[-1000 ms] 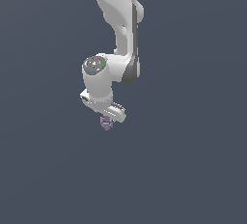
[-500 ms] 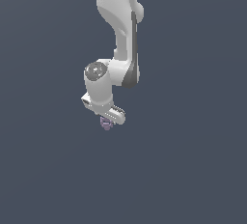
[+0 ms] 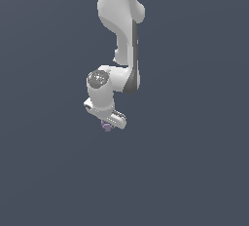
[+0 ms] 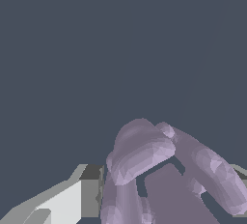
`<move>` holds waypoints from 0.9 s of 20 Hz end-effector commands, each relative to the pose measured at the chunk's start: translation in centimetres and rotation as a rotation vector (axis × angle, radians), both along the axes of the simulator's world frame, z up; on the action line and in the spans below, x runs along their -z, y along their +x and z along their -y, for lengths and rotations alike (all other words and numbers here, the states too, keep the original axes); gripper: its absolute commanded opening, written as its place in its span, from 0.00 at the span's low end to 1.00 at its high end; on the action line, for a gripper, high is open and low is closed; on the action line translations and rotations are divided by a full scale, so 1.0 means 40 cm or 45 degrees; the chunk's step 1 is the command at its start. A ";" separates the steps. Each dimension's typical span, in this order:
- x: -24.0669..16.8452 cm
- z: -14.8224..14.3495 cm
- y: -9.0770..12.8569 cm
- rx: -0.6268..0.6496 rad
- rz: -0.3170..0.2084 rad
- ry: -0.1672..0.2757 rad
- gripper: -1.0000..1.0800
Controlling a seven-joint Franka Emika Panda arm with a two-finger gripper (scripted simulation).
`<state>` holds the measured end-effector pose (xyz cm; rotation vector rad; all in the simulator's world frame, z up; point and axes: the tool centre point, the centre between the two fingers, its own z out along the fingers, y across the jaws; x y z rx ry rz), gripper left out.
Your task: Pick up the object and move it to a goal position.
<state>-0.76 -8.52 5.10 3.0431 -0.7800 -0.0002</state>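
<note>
The object (image 3: 107, 126) is a tiny pale purple knobbly thing that peeks out just under my white gripper (image 3: 108, 124) in the exterior view. In the wrist view the object (image 4: 159, 170) fills the space between my two grey-and-white fingers (image 4: 82, 191), which stand open around it. The gripper is still open around it, and it rests on the ground. Most of the object is hidden by the hand in the exterior view.
A plain dark blue-grey ground (image 3: 194, 171) fills both views around the white arm (image 3: 119, 25). No goal marker shows.
The arm's wrist and gripper have moved slightly down and toward the exterior view's right. The gripper is still open.
</note>
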 end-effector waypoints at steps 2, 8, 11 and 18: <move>0.002 0.000 0.000 0.000 0.000 0.000 0.00; 0.002 0.000 0.000 0.000 0.000 0.000 0.00; -0.002 -0.004 0.000 0.000 0.001 0.001 0.00; -0.038 -0.074 -0.011 0.000 0.001 0.001 0.00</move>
